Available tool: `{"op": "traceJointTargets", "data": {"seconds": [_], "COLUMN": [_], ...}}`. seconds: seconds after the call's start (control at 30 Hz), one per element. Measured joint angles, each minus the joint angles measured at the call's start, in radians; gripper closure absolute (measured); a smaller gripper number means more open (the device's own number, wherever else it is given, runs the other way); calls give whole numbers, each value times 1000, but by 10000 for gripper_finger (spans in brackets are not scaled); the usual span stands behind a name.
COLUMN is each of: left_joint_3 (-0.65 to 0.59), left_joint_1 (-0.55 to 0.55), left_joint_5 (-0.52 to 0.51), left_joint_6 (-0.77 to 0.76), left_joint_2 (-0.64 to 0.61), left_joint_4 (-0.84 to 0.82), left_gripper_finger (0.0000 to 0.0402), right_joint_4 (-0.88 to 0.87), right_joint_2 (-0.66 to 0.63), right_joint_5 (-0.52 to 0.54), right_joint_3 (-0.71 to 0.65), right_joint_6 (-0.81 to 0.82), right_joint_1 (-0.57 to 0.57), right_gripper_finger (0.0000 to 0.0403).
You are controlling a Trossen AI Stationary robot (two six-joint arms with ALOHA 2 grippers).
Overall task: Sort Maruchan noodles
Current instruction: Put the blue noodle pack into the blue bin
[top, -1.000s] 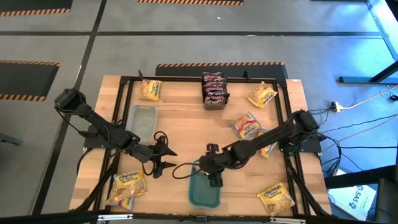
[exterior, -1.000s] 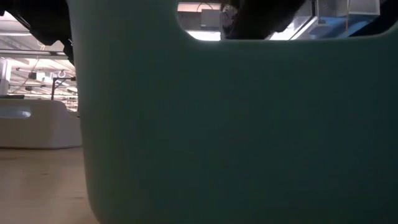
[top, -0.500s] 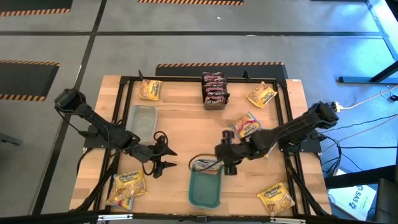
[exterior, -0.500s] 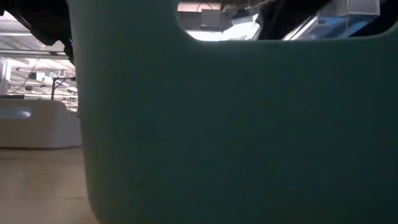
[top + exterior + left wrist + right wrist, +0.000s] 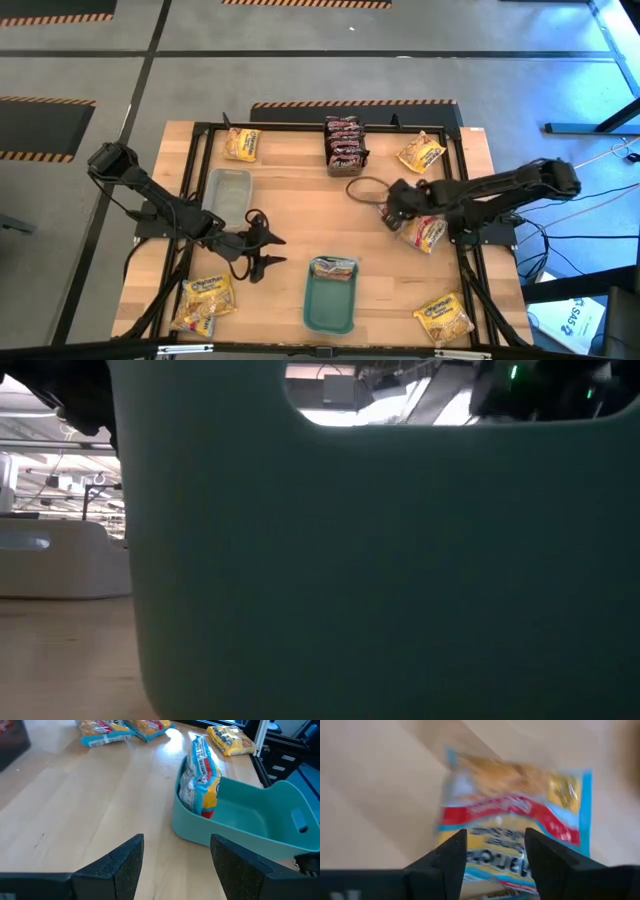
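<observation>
A pale Maruchan noodle packet point(image 5: 200, 780) with red-yellow print stands on edge in the far end of the teal tray point(image 5: 330, 305), leaning on its wall. My left gripper point(image 5: 262, 252) hangs open to the tray's left, its fingers point(image 5: 125, 867) pointing at the tray. My right gripper point(image 5: 395, 212) hovers open at mid-right over another pale packet point(image 5: 512, 815) lying flat on the table; its fingers stand above the packet's near half, and no touch shows. A second pale packet point(image 5: 430, 235) lies beside it.
A clear tub point(image 5: 228, 190) sits at left. Dark packets point(image 5: 343, 145) are stacked at the far middle. Yellow packets lie at far left point(image 5: 242, 143), far right point(image 5: 421, 152), near left point(image 5: 205, 298) and near right point(image 5: 443, 316). The tray's wall point(image 5: 350, 560) fills the low view.
My right gripper has swung away from the teal tray, toward the table's right and far side, turning as it went, and now hangs over the pale packets at mid-right. A pale packet stays leaning in the tray's far end.
</observation>
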Motion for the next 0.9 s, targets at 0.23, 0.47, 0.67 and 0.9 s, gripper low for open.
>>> {"op": "traceJointTargets", "data": {"seconds": [0.23, 0.47, 0.67, 0.9], "left_joint_3": [0, 0, 0, 0], "left_joint_1": [7, 7, 18, 57], "left_joint_5": [-14, -14, -15, -16], "left_joint_6": [-6, -9, -1, -1], "left_joint_2": [0, 0, 0, 48], "left_joint_4": [1, 1, -1, 10], "left_gripper_finger": [178, 178, 178, 178], "right_joint_4": [69, 223, 421, 680], "right_joint_2": [22, 82, 149, 250], "right_joint_5": [-74, -110, -175, -229], "right_joint_3": [-68, -76, -76, -76], "right_joint_6": [51, -125, -344, -530], "right_joint_1": [-131, -145, -145, -144], "right_gripper_finger": [252, 260, 260, 260]}}
